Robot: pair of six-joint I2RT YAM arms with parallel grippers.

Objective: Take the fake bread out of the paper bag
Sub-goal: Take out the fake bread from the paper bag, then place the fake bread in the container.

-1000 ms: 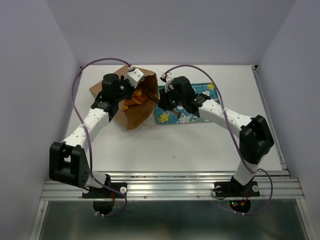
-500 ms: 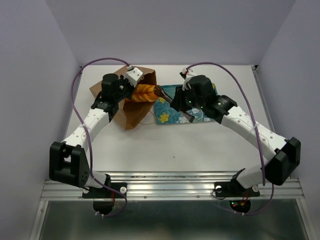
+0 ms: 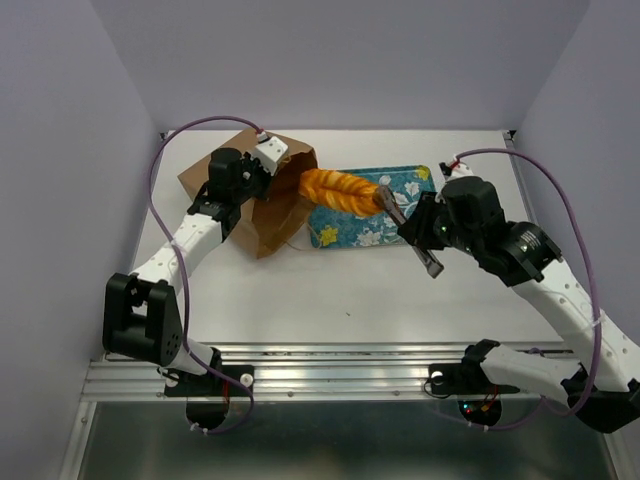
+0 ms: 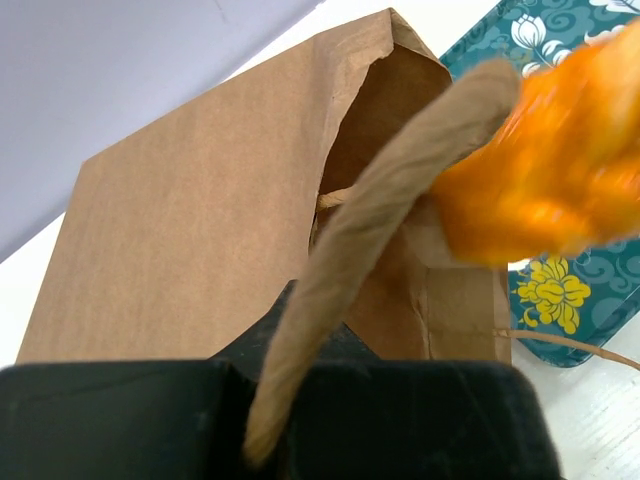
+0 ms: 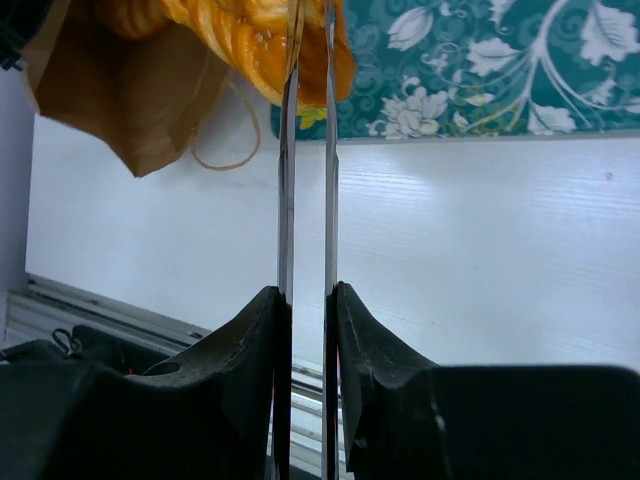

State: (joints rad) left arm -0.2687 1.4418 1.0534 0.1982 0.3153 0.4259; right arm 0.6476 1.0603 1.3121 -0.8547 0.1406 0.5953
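Loaf (image 3: 340,190) juts from paper bag (image 3: 268,226), apparently over tray (image 3: 403,184)

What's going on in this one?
The left fingers pinch the handle of the paper bag, holding its mouth open toward the teal floral tray. The right fingers are shut on metal tongs that grip one end of a long fake bread loaf. The loaf hangs in the air, its other end at the bag's mouth and the rest above the tray.
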